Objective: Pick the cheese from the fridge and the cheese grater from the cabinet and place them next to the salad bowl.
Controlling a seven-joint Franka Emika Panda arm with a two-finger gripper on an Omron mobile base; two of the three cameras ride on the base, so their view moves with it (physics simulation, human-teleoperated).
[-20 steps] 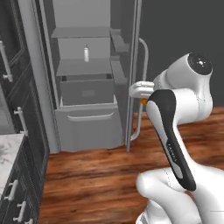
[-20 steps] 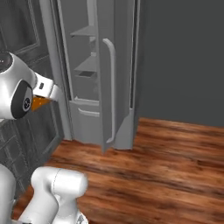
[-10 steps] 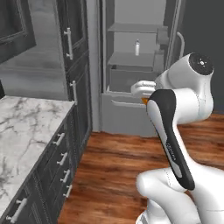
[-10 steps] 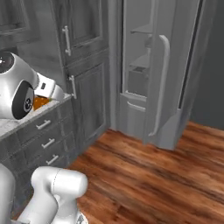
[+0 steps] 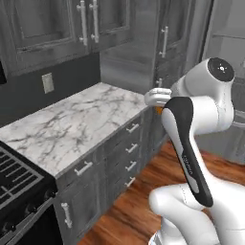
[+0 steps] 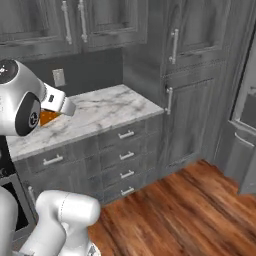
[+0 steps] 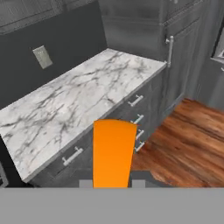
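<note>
Jaws closed on the cheese (image 7: 113,153), orange wedge standing between the tips. Step in hand: carry cheese from fridge toward salad bowl. Marble bench (image 7: 74,105) lies below. Next: locate bowl, set cheese beside it.

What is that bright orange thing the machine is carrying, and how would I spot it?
Find the marble counter under the dark cabinets. Just in front of it, the gripper is shut on the cheese, a smooth orange wedge, the only vivid colour among greys and white.
</note>
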